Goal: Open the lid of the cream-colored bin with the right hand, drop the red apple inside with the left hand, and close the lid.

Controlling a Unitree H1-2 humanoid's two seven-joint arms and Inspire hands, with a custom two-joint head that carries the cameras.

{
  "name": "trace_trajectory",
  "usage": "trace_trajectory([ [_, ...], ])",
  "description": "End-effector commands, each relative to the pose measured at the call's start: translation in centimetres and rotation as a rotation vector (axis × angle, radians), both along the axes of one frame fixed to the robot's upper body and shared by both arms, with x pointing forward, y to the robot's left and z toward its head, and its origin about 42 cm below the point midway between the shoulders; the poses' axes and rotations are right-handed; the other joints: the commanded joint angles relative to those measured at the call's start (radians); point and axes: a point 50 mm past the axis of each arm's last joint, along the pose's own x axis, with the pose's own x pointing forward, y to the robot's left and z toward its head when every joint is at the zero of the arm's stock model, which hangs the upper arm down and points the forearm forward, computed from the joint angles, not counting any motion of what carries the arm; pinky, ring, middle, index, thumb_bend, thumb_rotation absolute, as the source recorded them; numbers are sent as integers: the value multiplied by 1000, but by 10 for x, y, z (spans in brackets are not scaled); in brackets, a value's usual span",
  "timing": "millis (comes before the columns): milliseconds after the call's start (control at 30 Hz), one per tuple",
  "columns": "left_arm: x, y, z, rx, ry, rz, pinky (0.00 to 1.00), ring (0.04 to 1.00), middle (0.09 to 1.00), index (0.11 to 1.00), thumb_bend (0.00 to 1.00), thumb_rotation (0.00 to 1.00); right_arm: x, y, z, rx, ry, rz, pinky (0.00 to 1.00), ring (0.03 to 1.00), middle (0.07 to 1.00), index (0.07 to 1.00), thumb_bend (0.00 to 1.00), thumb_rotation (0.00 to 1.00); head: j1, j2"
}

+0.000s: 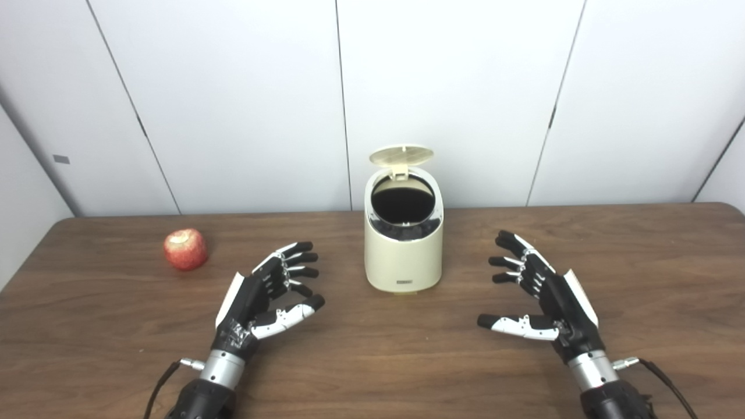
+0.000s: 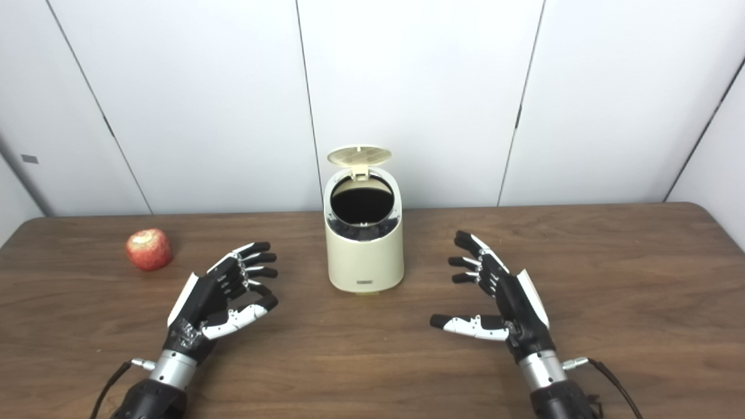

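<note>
I see the table [image 1: 372, 361] first, a dark wood-grain top running the full width of my view, with plain white wall panels [image 1: 233, 99] behind it. At twelve o'clock, toward the far edge, stands the bin [image 1: 403, 256], cream-colored, its lid [image 1: 401, 155] tipped up and back so the dark mouth is open to me. My right hand [image 1: 538, 297] rests at about four o'clock of the bin, fingers spread, holding nothing. My left hand [image 1: 268, 297] sits at about eight o'clock of it, also spread and empty. The apple [image 1: 185, 249] lies at the left hand's eleven o'clock, red, alone on the wood and well apart from the bin.

With the lid up, I judge the apple pickup is my step now. I would bring the left hand over the apple from the near side, wrap it from above so it cannot roll, lift clear of the bin's rim, and release only once it is squarely over the opening.
</note>
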Motion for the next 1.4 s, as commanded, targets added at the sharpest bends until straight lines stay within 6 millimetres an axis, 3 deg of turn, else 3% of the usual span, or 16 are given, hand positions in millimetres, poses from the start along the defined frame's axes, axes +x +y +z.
trace_trajectory([
  [0, -10, -1, -13, -5, 28, 19, 556, 696, 774, 823, 693, 163, -5, -1, -12, 33, 14, -21, 663, 784, 889, 890, 730, 140, 25, -5],
  [133, -9, 1, 1, 14, -18, 69, 582, 689, 767, 809, 669, 120, -6, -6, -11, 35, 32, -35, 677, 793, 892, 893, 721, 113, 100, -23],
  [300, -9, 21, 38, 128, -143, 252, 582, 668, 736, 768, 688, 81, -5, -14, -15, 32, 15, -30, 696, 806, 906, 905, 706, 65, 189, -53],
  [500, -5, 55, 63, 189, -209, 417, 643, 741, 771, 774, 735, 165, -4, -18, -15, 44, 18, -41, 726, 817, 915, 908, 696, 46, 213, -68],
  [600, -2, 68, 70, 202, -217, 485, 663, 765, 790, 783, 749, 196, -4, -20, -14, 46, 20, -40, 735, 822, 916, 910, 689, 31, 223, -75],
  [733, 3, 84, 79, 263, -220, 576, 819, 852, 861, 835, 791, 262, -5, -21, -13, 52, 38, -36, 777, 838, 925, 923, 675, 38, 233, -80],
  [767, 4, 87, 81, 275, -218, 592, 822, 855, 867, 847, 798, 261, -5, -21, -12, 54, 43, -37, 779, 839, 924, 925, 673, 39, 237, -83],
  [867, 9, 97, 87, 290, -205, 626, 706, 828, 866, 878, 853, 293, -6, -22, -10, 62, 46, -33, 789, 840, 932, 932, 666, 25, 241, -85],
  [1133, 22, 114, 95, 328, -196, 682, 865, 934, 946, 952, 836, 258, -7, -22, -7, 49, 43, -34, 780, 839, 934, 930, 668, 2, 242, -88],
  [1367, 36, 131, 101, 365, -190, 688, 842, 945, 957, 951, 857, 218, -8, -21, -5, 39, 34, -43, 768, 831, 926, 928, 663, 6, 242, -87],
])
